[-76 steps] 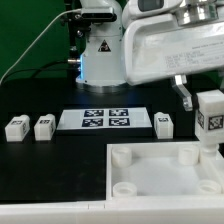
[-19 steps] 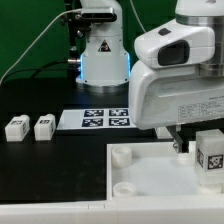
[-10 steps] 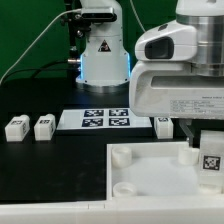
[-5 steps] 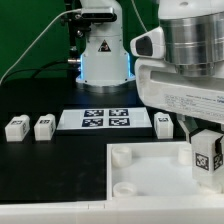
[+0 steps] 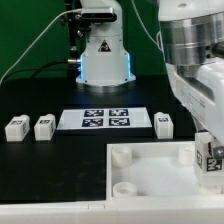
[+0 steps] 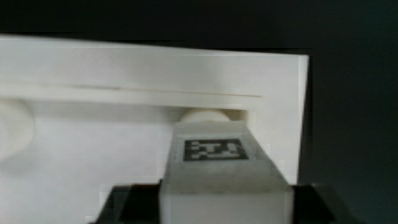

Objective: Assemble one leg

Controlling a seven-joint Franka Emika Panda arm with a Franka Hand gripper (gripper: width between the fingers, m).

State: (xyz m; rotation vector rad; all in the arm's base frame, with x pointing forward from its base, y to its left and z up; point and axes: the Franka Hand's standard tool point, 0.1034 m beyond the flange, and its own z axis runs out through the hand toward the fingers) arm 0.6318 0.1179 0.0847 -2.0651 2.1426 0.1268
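Leg (image 6: 215, 150) hangs upright in the hand (image 5: 205, 143), pinched between both fingers, long axis vertical, directly over the tray's (image 5: 150, 152) near corner at the exterior view's right. Its lower end points straight down at that corner, probably the socket; whether it touches cannot be told.

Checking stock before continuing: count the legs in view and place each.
4. The outer leg and inner leg lie together at the exterior view's left; the third leg at the marker board's opposite end; the held leg in the gripper, over the tray.
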